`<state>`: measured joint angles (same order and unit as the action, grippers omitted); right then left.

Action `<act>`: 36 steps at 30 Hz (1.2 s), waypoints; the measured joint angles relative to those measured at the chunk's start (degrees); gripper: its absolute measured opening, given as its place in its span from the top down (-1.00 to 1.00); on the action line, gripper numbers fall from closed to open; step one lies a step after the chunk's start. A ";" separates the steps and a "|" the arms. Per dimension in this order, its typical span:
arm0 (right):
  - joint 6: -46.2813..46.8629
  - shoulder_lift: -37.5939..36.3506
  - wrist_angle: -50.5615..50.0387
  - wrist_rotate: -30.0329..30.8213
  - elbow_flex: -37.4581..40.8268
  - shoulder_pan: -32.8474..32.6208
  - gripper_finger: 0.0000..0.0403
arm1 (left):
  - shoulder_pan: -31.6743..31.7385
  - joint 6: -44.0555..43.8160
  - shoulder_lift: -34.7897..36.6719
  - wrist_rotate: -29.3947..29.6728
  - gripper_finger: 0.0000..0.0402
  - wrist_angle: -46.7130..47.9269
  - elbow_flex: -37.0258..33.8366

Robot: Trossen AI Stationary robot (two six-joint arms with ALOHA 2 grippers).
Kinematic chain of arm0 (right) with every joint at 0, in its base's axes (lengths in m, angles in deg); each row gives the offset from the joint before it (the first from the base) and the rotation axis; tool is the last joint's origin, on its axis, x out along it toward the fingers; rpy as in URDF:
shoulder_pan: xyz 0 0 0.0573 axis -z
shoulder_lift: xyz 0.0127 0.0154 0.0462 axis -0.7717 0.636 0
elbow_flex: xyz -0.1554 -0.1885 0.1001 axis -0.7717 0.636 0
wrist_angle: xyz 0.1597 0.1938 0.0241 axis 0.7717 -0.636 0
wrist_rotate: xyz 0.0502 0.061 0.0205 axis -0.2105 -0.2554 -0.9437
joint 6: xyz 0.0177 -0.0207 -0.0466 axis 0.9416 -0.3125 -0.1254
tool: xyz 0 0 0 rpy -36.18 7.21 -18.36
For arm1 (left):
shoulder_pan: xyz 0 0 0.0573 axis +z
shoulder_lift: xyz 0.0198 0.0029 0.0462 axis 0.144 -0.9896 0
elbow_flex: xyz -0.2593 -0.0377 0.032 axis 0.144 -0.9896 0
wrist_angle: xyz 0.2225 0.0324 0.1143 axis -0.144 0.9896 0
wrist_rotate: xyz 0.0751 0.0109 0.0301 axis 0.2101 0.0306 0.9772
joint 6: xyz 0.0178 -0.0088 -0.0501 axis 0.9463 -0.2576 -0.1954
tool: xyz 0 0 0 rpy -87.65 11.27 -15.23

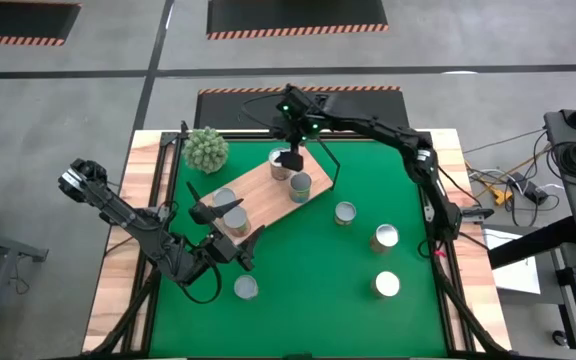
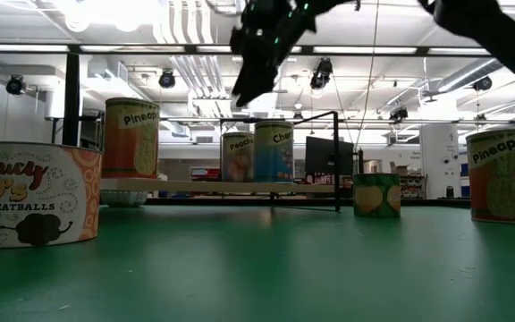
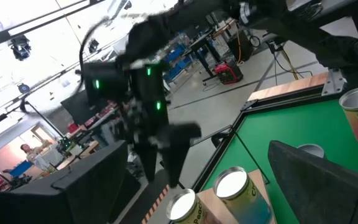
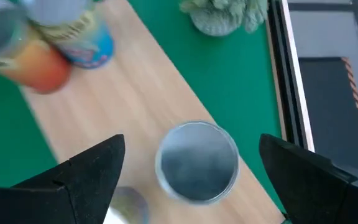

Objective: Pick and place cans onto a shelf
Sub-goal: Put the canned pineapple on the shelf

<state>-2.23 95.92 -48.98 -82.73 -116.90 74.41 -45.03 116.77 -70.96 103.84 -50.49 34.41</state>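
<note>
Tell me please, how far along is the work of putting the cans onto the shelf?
About half done. Four cans stand on the shelf. In hand: the right pincer hangs open above one shelf can, not touching it. The left pincer waits at the shelf's other end. Left: four mat cans on the green mat.

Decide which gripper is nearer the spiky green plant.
Right. The right gripper hovers open above the shelf, beside the plant; the left gripper sits farther off, at the shelf's opposite end.
</note>
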 joint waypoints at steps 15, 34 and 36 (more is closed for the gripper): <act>6.86 -29.26 2.91 -6.00 26.16 -18.41 -0.78 | 0.04 -5.06 -0.68 -11.55 -0.84 0.00 0.10; 10.55 -63.67 49.95 13.62 82.80 -39.52 -0.78 | -2.67 -72.08 -11.67 -43.76 -0.73 15.62 4.93; 10.08 -65.44 50.55 13.70 84.11 -39.50 -0.78 | -3.16 -86.09 -13.67 -49.78 -0.72 27.64 10.66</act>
<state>7.86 30.47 1.57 -69.03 -32.79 34.91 -48.19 30.68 -84.63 54.06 -22.85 45.07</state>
